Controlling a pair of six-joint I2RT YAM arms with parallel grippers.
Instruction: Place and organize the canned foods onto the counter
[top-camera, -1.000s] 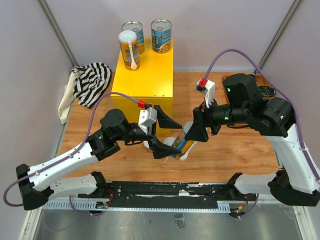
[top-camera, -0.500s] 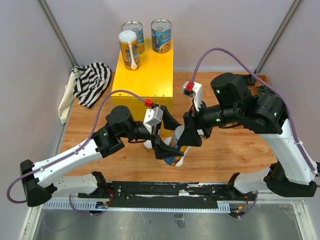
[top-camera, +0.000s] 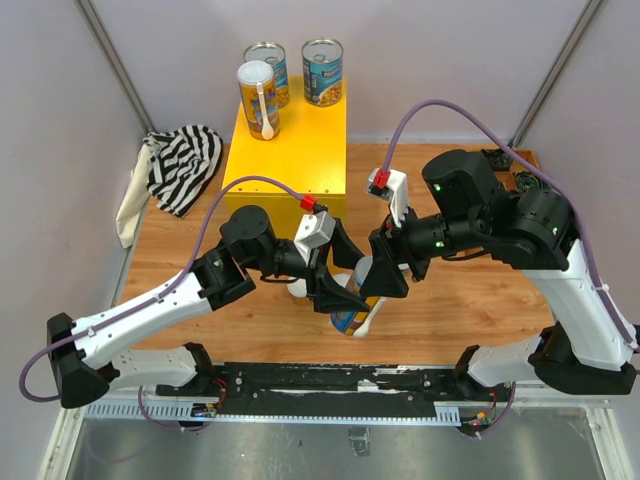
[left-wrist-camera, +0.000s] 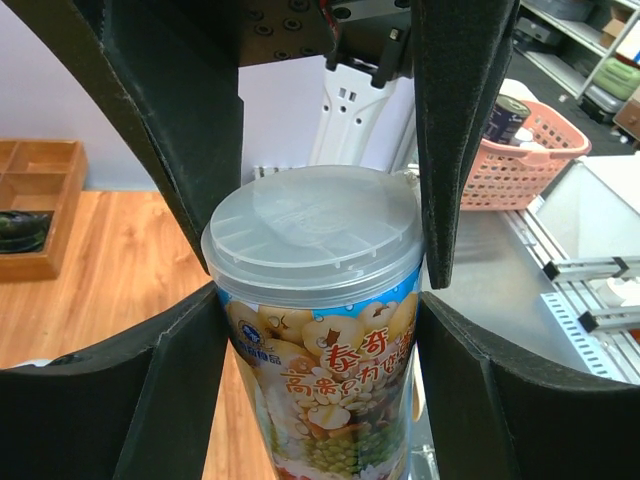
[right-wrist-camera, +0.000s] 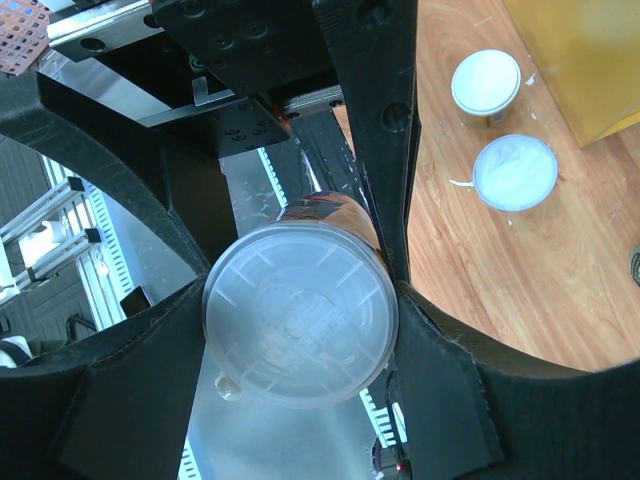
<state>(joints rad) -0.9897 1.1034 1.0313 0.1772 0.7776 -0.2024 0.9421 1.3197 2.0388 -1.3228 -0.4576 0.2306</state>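
A tall can (top-camera: 353, 312) with a blue fruit label and a clear plastic lid hangs over the wooden table between both arms. My left gripper (top-camera: 355, 282) is shut on its body, and in the left wrist view the can (left-wrist-camera: 320, 330) fills the gap between the black fingers (left-wrist-camera: 180, 400). My right gripper (top-camera: 378, 268) grips the lid end; its wrist view shows the lid (right-wrist-camera: 298, 320) pressed between its fingers (right-wrist-camera: 440, 380). On the yellow counter (top-camera: 290, 165) stand a tall orange can (top-camera: 258, 98) and two blue cans (top-camera: 267, 68) (top-camera: 323, 70). Two white-lidded cans (right-wrist-camera: 486, 82) (right-wrist-camera: 515, 170) stand on the table by the counter.
A striped cloth (top-camera: 182, 165) lies left of the counter. A brown compartmented tray (left-wrist-camera: 30, 210) sits at the table's right rear. A pink basket (left-wrist-camera: 520, 150) stands off the table beyond the metal front rail (top-camera: 330, 385).
My left gripper moved right onto the can held by my right gripper and closed on it. The right arm shifted slightly left, its grip unchanged.
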